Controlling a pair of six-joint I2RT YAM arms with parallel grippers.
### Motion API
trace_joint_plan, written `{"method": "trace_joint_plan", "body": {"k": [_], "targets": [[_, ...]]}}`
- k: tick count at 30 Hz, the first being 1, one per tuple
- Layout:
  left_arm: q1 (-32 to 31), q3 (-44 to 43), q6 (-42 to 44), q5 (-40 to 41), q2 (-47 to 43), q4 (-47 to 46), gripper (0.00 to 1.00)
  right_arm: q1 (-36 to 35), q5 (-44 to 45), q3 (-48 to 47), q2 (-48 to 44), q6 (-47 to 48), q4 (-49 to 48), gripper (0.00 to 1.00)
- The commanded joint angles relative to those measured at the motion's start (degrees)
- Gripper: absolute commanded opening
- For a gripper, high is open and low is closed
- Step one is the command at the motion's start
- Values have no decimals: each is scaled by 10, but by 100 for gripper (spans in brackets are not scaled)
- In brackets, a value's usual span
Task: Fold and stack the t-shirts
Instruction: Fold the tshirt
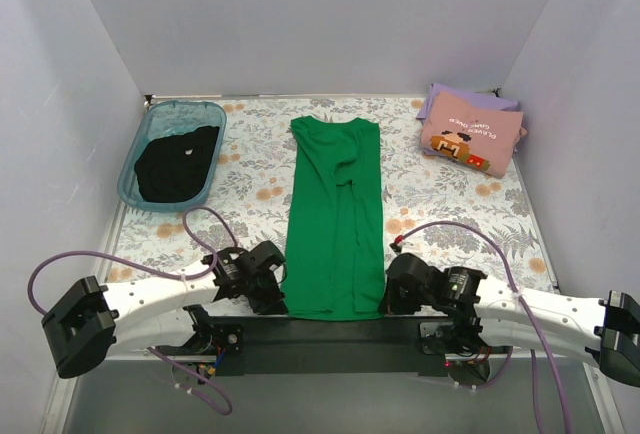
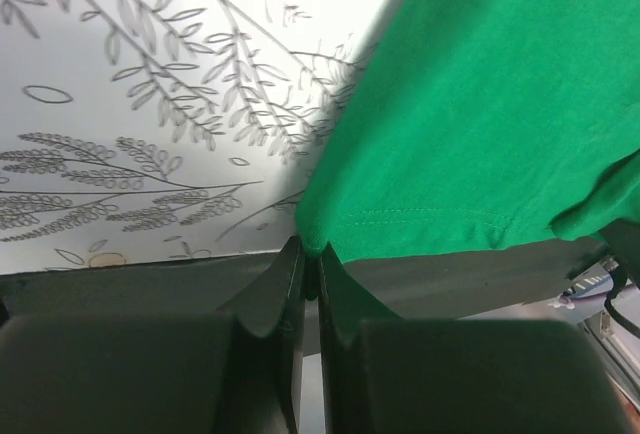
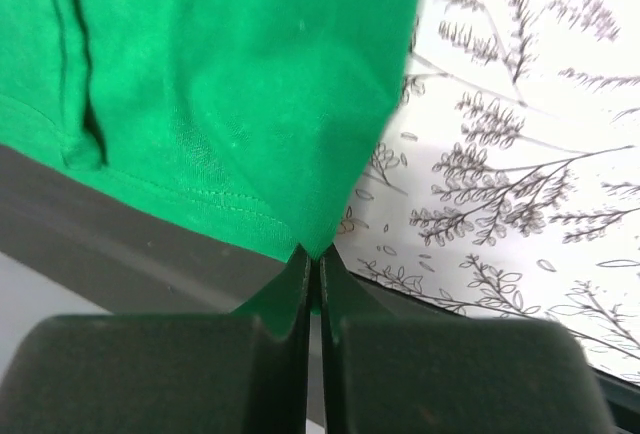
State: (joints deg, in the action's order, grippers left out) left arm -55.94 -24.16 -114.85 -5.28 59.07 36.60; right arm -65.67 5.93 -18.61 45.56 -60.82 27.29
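Observation:
The bright green t-shirt (image 1: 336, 216) lies as a long narrow strip down the table's middle, sides folded in. My left gripper (image 1: 274, 284) is shut on its near left hem corner (image 2: 315, 234). My right gripper (image 1: 393, 289) is shut on its near right hem corner (image 3: 315, 239). The black t-shirt (image 1: 177, 162) lies crumpled in the teal bin (image 1: 128, 176) at the back left. The pink t-shirt (image 1: 470, 137) with a brown-orange graphic lies folded on the lavender t-shirt (image 1: 440, 97) at the back right.
The table has a floral cloth (image 1: 250, 179). A black strip (image 1: 330, 329) runs along the near edge under the shirt's hem. White walls close in on the left, back and right. Purple cables (image 1: 205, 222) loop from both arms.

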Motion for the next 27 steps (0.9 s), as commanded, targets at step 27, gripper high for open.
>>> {"method": "trace_joint_plan", "body": {"k": [27], "targets": [[247,-442,171,57,336,-47,0,307,79,-325,271,325,-173,1]]}}
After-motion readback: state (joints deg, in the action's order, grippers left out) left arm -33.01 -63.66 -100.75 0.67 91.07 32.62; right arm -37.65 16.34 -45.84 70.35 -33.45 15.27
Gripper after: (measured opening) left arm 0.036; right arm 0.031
